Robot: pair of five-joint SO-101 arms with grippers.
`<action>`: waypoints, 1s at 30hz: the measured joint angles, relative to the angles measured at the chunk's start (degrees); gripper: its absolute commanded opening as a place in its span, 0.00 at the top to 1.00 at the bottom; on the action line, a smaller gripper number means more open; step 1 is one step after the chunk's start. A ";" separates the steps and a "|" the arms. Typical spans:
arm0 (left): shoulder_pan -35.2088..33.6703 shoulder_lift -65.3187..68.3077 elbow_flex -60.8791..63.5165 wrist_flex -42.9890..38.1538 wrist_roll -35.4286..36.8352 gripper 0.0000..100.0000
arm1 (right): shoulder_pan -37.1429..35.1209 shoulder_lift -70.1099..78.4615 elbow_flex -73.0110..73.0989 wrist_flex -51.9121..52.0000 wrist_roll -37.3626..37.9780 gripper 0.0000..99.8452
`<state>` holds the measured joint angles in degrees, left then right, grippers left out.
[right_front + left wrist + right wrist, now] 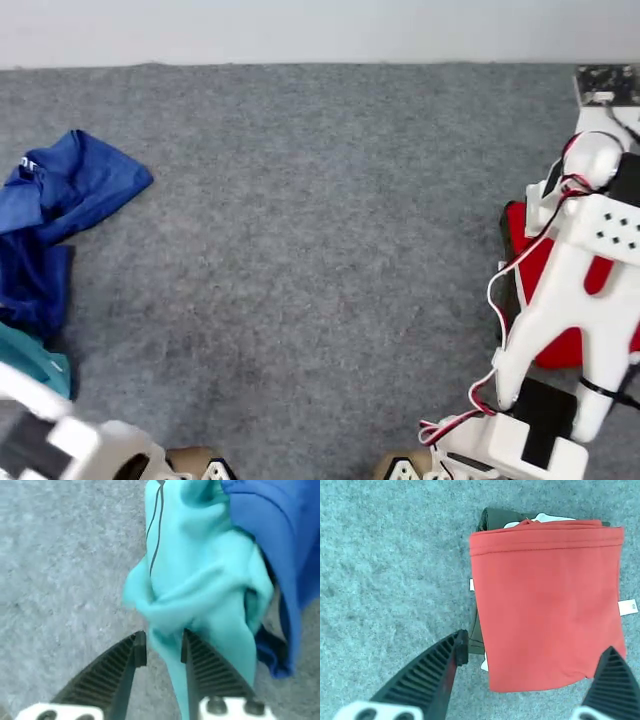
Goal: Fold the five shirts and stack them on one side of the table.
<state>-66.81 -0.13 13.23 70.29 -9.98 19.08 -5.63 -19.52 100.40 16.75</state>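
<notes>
Table (320, 250): grey, felt-like top. We judge the middle stretch the place to lay a shirt flat.
Stack: on the right side, under the right arm. The red shirt (547, 610) lies folded on top, with a dark green shirt (495, 517) and a white shirt (545, 519) peeking out beneath. We read that as three done.
Blue shirt (60, 195): crumpled at the left edge, unfolded, and touching the teal one.
Teal shirt (200, 595): bunched just beside the blue, partly overlapped by it, with one ridge of cloth standing up.
Left gripper (160, 647): jaws part open above the teal shirt, no cloth pinched between them yet.
Right gripper (537, 652): jaws spread wide over the red shirt, holding nothing.
Step, as we judge it: pull the teal shirt free and bring it to the middle for folding.
Doing it well: we would lift before dragging, so that the blue shirt does not ride along.
Grip check: the pinch is still to come. If it slips, we would take a deeper bite.
Right arm: best kept off the stack, ready to catch a far corner for spreading.
</notes>
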 measured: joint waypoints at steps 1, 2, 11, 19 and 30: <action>0.00 2.29 -2.37 0.97 0.00 0.86 | 0.00 0.00 0.00 0.00 0.00 0.61; 0.00 4.31 -4.75 1.76 0.00 0.86 | 0.00 0.00 0.00 0.00 0.00 0.61; 0.00 18.46 -19.96 3.87 0.00 0.87 | 0.00 0.00 0.00 0.00 0.00 0.61; 0.18 29.36 -25.05 3.87 0.00 0.87 | -1.93 -0.09 1.32 0.00 0.00 0.61; 1.41 44.84 -42.20 8.70 0.00 0.99 | -10.29 -0.09 7.91 0.00 0.00 0.61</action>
<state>-65.41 44.70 -28.97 78.99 -9.98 8.79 -5.71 -11.60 100.40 16.75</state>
